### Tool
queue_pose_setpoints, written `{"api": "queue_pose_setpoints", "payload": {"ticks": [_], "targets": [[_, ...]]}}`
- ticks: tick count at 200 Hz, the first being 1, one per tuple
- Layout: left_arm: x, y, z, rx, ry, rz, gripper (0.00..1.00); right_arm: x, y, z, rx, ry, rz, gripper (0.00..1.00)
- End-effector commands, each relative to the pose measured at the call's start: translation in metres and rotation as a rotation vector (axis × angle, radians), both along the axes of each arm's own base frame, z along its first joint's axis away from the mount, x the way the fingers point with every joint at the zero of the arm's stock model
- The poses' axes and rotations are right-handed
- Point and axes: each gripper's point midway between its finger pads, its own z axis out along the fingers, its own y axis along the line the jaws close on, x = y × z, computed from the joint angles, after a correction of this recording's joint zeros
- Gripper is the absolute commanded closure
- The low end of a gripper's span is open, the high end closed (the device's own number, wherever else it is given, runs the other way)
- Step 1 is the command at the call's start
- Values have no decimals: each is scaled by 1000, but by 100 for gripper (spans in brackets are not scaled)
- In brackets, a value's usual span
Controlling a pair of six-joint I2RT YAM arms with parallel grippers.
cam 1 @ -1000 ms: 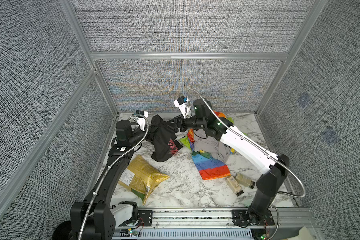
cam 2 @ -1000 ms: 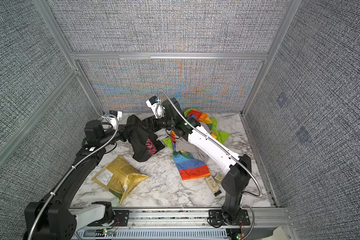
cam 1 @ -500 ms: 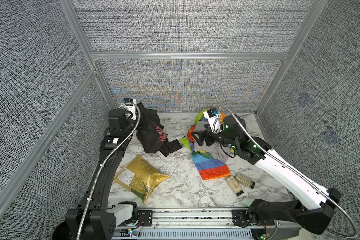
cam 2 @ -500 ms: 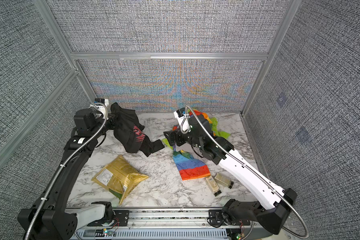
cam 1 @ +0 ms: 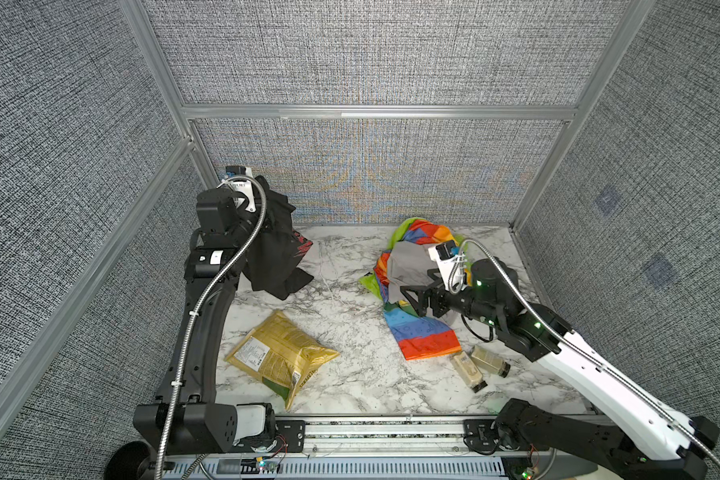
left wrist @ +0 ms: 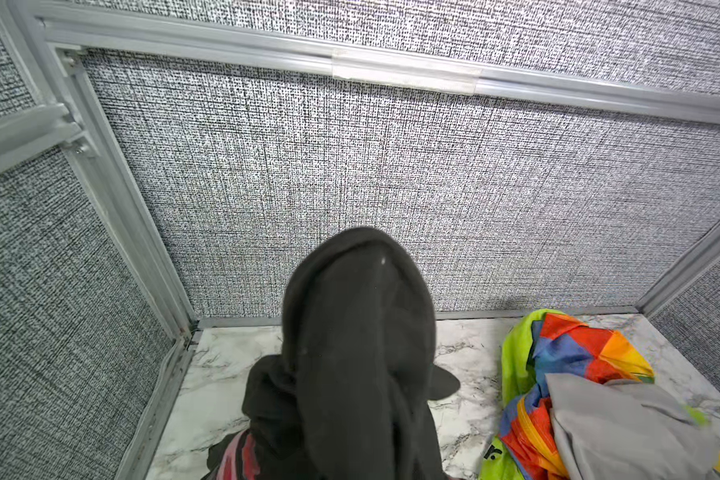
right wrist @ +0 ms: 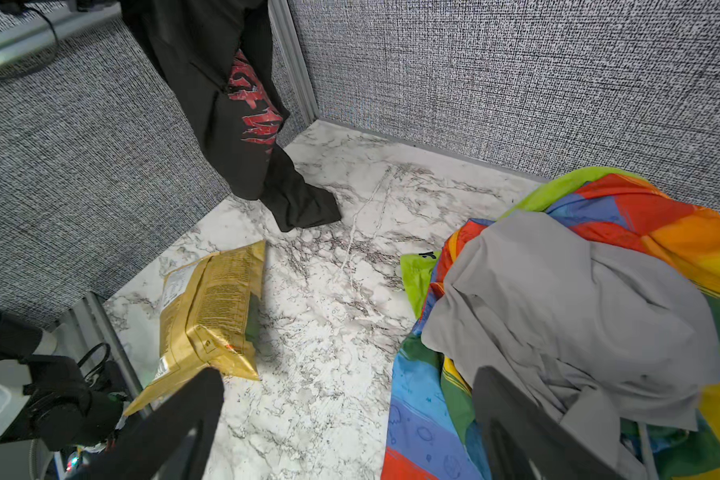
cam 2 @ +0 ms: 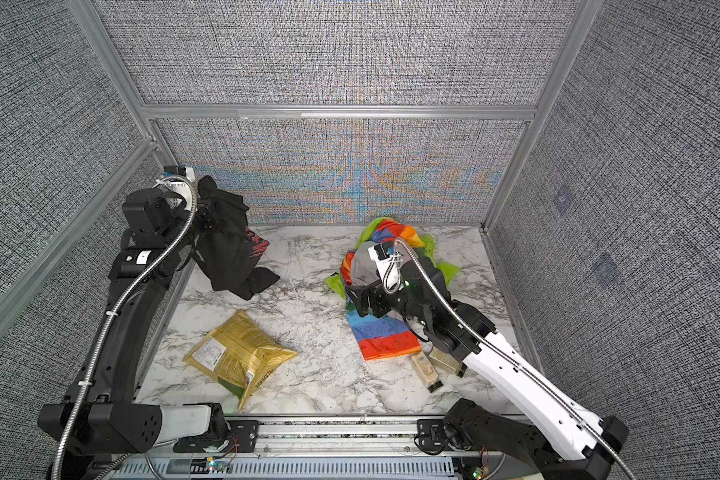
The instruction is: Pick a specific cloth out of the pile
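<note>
The cloth (cam 1: 275,257), black with red lettering, hangs from my left gripper (cam 1: 260,203) in the back left corner. That gripper is shut on its bunched top, and the fabric hides the fingers. Its lower end rests on the marble. In the left wrist view the cloth (left wrist: 358,353) fills the middle. The pile (cam 1: 416,257) lies at the back right, with a grey cloth (right wrist: 558,299) on top of rainbow-striped fabric (cam 1: 427,340) and a lime green edge (cam 1: 368,280). My right gripper (cam 1: 410,299) hovers open over the pile's left side, holding nothing. The black cloth (right wrist: 225,104) hangs well apart from it.
A gold bag (cam 1: 281,357) lies front left on the marble table (cam 1: 350,291). Two small bottles (cam 1: 468,370) lie by the rainbow fabric's near end, under my right arm. Grey fabric walls close in the back and both sides. A metal rail (cam 1: 371,428) runs along the front.
My left gripper has lifted the black cloth up and back into the left corner, away from the pile. My right gripper has opened wide and pulled back to the right, over the pile.
</note>
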Motion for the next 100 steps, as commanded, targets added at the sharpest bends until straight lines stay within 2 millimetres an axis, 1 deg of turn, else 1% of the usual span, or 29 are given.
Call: {"api": "queue_pose_setpoints", "payload": {"ticks": [1,15,28,45,65,86,100], "targets": [[4,-15,24,-50,-60,-87,100,-2,-1,17,87,-41,-7,2],[5,-23,33,-77,-63,-131,100,-1,-4,16,94,-46,-26,1],[7,-22,39,-81,-57,-122,100,-1,-5,14,93,-43,-33,2],[7,-7,45,-54,-52,-36,100,1,-8,12,90,-39,-52,2],[5,11,40,-12,-39,58,100,1,-10,10,77,-39,-63,2],[1,21,34,19,-17,101,100,1,-14,10,66,-43,-73,2],[-2,25,35,32,-18,124,100,1,-16,8,61,-42,-86,2]]}}
